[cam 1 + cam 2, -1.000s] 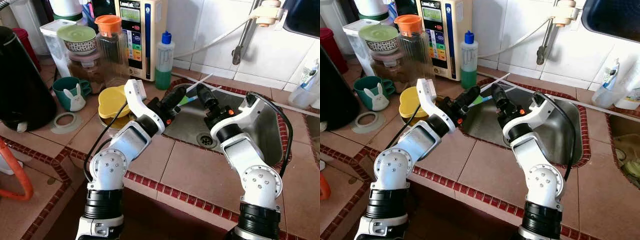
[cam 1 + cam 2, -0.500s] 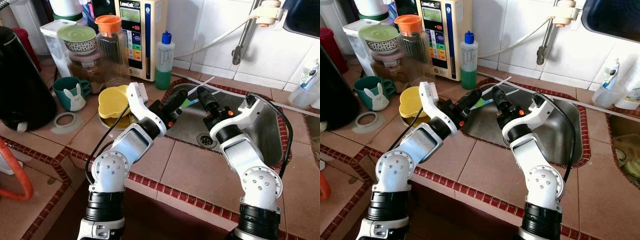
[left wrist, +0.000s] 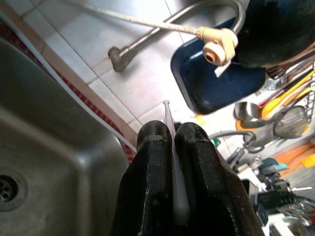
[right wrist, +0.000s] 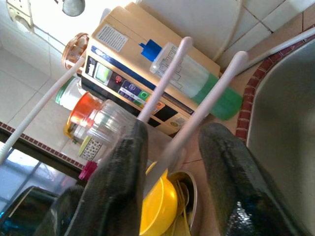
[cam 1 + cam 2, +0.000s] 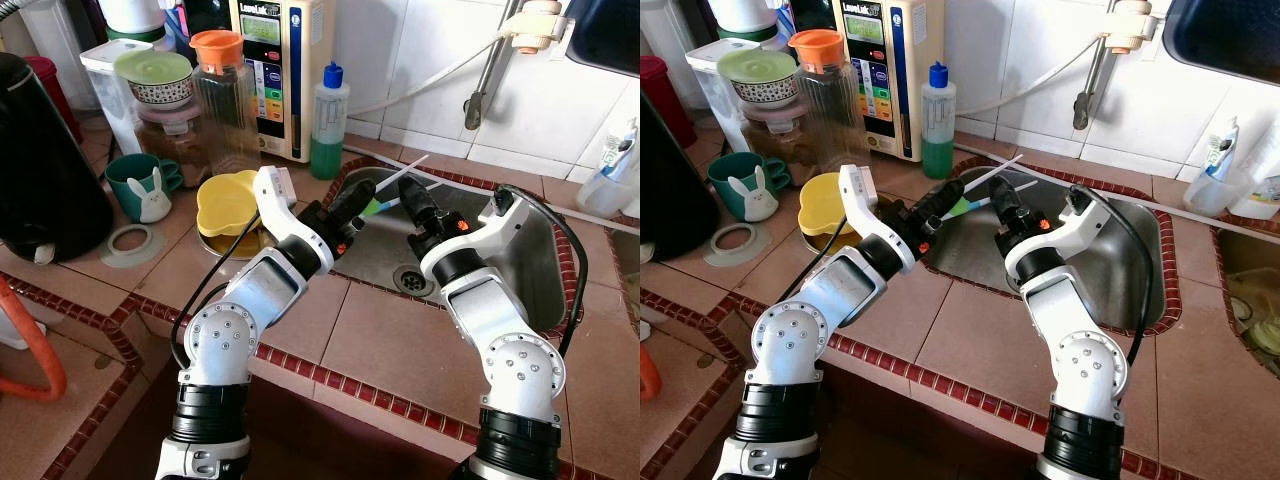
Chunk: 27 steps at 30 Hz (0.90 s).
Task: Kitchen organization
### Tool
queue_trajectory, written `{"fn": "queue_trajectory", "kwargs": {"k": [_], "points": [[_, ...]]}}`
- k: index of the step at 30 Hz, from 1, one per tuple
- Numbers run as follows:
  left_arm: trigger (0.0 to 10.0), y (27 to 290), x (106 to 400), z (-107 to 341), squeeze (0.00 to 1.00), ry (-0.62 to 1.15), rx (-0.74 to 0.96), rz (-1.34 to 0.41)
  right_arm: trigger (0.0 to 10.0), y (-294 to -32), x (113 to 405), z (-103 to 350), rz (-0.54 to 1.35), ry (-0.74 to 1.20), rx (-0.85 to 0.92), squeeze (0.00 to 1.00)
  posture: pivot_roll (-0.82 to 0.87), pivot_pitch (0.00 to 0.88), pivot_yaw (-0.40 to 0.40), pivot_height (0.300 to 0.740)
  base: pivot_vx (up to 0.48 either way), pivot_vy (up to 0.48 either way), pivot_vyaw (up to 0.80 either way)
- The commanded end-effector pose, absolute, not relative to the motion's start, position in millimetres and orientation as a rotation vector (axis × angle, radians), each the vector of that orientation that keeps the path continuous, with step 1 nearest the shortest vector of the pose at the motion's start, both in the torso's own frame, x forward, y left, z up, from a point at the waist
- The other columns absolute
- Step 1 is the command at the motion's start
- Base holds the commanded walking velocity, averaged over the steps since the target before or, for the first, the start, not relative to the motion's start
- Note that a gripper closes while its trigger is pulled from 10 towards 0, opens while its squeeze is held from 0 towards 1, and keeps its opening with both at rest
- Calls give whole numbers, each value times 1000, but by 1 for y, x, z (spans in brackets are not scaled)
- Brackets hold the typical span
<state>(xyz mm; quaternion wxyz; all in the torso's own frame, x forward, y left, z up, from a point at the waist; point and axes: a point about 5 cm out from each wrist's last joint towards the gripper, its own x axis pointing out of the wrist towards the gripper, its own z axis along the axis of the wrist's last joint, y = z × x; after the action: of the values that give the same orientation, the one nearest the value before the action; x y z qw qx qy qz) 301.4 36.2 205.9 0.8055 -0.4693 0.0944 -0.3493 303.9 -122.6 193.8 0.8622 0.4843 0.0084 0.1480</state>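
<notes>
At the bottom of the head views I see my two arms rising from the lower edge and meeting at mid-frame over the near-left rim of the sink (image 5: pixel 540 262). My left gripper (image 5: pixel 362 198) sits at centre frame; in its wrist view its fingers (image 3: pixel 152 162) are pressed together on a thin white stick (image 3: pixel 173 162) that juts out past the tips. My right gripper (image 5: pixel 415 203) is just right of it, fingers spread; in its wrist view a second white stick (image 4: pixel 211 96) lies between the two pads, and I cannot tell whether it touches them. A green-tipped piece (image 5: pixel 372 207) shows between the two grippers. Left of centre a yellow bowl (image 5: pixel 225 200) sits on the counter, with a rabbit mug (image 5: pixel 143 186) further left. Behind, in the upper middle, stand a green soap bottle (image 5: pixel 327 122) and a water purifier (image 5: pixel 282 70).
</notes>
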Motion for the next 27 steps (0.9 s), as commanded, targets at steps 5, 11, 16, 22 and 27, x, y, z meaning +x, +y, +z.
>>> {"fn": "queue_trajectory", "kwargs": {"k": [5,11,16,22,27], "points": [[10000,12,291,218,0,213,-1058,-852,0,-121,301,193,303,15,1035,0,47,0,2,740,0,0,0],[10000,12,291,216,0,223,-1054,-849,0,-122,301,193,304,15,1041,0,46,0,4,740,0,0,0],[10000,11,291,215,0,227,-1048,-845,0,-122,301,193,302,15,1043,0,46,0,3,740,0,0,0],[10000,11,290,215,0,231,-1038,-849,0,-123,300,193,299,16,1042,0,46,0,3,740,0,0,0],[10000,11,290,215,0,228,-1033,-845,2863,-123,300,192,296,22,1040,0,46,0,3,740,0,0,0]]}}
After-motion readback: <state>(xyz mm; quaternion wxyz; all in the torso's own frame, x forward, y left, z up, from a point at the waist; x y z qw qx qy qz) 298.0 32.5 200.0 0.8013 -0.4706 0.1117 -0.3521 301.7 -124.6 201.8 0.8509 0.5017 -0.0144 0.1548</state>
